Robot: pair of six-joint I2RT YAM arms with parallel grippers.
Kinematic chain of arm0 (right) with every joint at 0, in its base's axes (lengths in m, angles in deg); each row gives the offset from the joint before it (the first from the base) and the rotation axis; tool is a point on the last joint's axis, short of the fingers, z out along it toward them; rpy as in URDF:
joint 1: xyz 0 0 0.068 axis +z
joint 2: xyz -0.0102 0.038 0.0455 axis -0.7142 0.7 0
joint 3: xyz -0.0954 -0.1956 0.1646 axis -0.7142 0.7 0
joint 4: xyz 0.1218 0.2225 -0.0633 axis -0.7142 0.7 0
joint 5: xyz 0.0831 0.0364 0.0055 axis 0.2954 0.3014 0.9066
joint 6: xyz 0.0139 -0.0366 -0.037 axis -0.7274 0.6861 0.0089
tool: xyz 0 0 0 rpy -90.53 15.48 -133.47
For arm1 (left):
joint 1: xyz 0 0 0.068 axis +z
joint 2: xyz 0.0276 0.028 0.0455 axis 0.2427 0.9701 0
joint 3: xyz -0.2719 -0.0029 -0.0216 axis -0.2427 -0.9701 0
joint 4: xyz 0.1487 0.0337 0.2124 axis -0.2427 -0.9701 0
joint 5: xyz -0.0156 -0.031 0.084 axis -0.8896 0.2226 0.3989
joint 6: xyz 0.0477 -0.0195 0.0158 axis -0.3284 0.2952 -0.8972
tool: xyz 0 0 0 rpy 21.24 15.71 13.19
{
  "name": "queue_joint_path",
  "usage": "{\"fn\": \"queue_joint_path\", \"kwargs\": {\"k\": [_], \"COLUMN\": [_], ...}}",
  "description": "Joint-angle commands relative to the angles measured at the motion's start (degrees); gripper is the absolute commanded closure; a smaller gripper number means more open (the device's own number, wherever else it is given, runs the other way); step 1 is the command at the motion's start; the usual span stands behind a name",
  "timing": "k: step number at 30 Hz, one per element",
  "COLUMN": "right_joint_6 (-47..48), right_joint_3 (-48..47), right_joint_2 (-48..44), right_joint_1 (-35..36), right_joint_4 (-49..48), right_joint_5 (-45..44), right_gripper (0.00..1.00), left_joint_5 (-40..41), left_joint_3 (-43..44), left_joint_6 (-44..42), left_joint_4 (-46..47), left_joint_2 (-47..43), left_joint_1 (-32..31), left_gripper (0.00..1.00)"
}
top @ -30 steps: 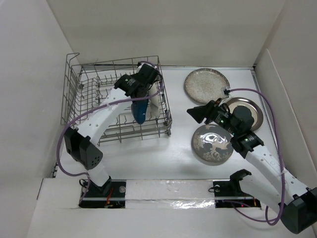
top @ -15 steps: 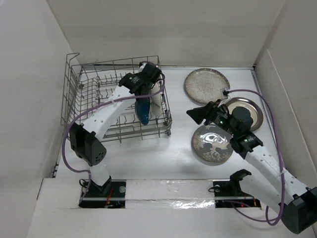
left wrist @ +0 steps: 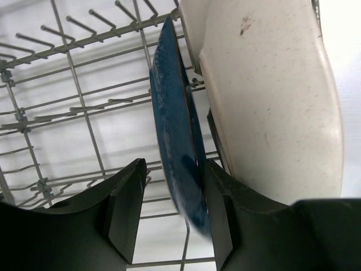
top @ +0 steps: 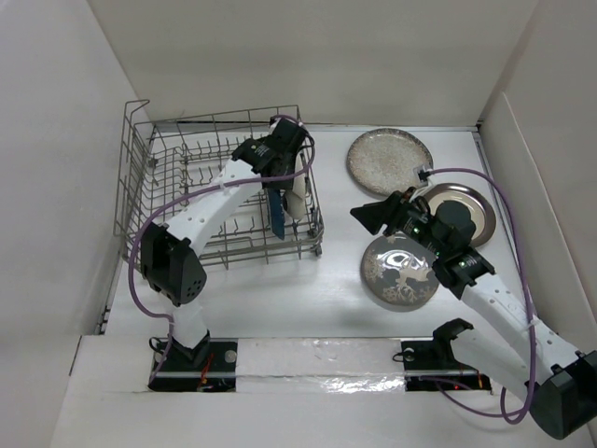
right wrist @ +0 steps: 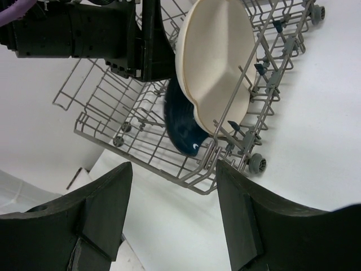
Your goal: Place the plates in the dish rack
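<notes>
Plates stand on edge in the dish rack (top: pixel 140 187), which sits at the left of the tabletop (top: pixel 317 299). Two are in it, at its right end: the dark blue dish (left wrist: pixel 169 101) and, just to its right, the cream plate (left wrist: pixel 271 101) with three parts. The left hand (left wrist: pixel 175 166) reaches over the blue dish with a finger on each side. It is partly open, and a gap shows beside the dish, so it does not squeeze it. Right of the rack, the right hand (right wrist: pixel 172 169) is wide open and has nothing in it. Three plates lie flat on the tabletop near it: the speckled plate (top: pixel 389 161) at the back, the silver-rimmed plate (top: pixel 466 210) partly hidden by the arm (top: pixel 494 299), and the grey plate (top: pixel 396 271) with the white deer at the front
</notes>
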Motion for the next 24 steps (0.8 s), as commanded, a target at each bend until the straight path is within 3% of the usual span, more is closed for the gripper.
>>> {"fn": "queue_joint_path", "kwargs": {"k": [1, 9, 12, 13, 17, 22, 24], "right_joint_6": [1.3, 1.5, 0.9, 0.7, -0.2, -1.4, -0.6], "right_joint_3": [0.0, 0.1, 0.9, 1.2, 2.3, 3.9, 3.1], "right_joint_2": [0.4, 1.0, 0.3, 0.0, 0.2, 1.9, 3.5], "right_joint_1": [0.7, 0.7, 0.7, 0.7, -2.0, -8.0, -12.0], "right_joint_4": [-1.7, -0.9, -0.1, 0.2, 3.8, 5.9, 8.8], "right_joint_5": [-0.6, -1.4, -3.9, -4.9, -9.8, -14.5, -16.7], "right_gripper": [0.34, 0.35, 0.50, 0.67, 0.97, 1.00, 1.00], "left_joint_5": [-3.0, -1.9, -0.4, 0.0, 1.8, -3.9, -8.5], "left_joint_3": [-0.9, -2.2, -2.8, -3.1, -8.0, -18.9, -23.5], "left_joint_6": [0.1, -0.1, 0.0, 0.0, 0.1, -0.9, -1.4], "left_joint_4": [3.0, 7.9, 10.5, 11.1, 16.6, 26.9, 29.7], "left_joint_2": [-2.3, -7.2, -12.2, -13.5, -21.4, -36.6, -41.8], "left_joint_1": [0.9, 1.4, 1.4, 1.4, 1.4, 1.4, 1.4], "left_gripper": [0.58, 0.64, 0.63, 0.62, 0.61, 0.66, 0.88]}}
